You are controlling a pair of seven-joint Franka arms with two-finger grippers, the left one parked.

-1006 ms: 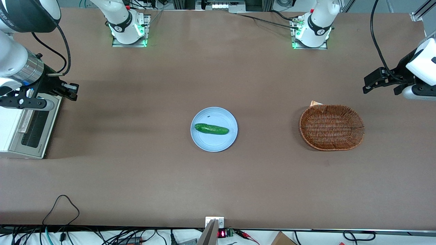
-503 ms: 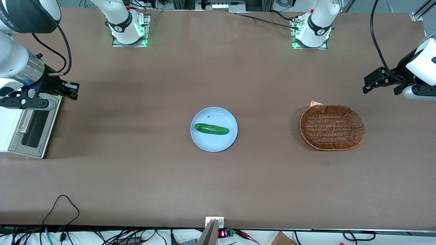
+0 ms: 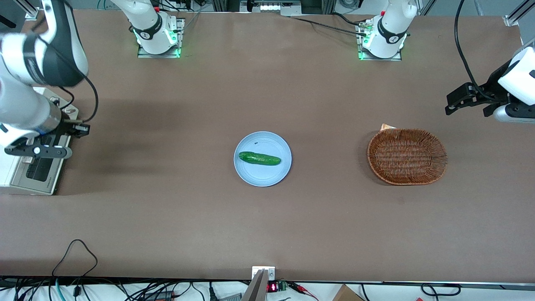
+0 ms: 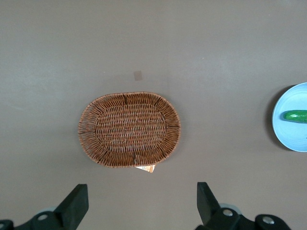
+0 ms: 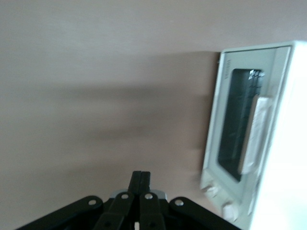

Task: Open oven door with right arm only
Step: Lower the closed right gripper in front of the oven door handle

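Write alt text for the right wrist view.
The right arm's gripper, fingers shut together, hangs above bare brown table beside a white toaster oven. The oven door, dark glass with a pale bar handle, is closed.

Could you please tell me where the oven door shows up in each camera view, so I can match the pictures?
Front view: the oven door sits at the working arm's end of the table, partly covered by the end effector above it.
Right wrist view: the oven door faces the camera, closed; the end effector is shut.
Left wrist view: not in it.
Shared landmark: the door's bar handle.
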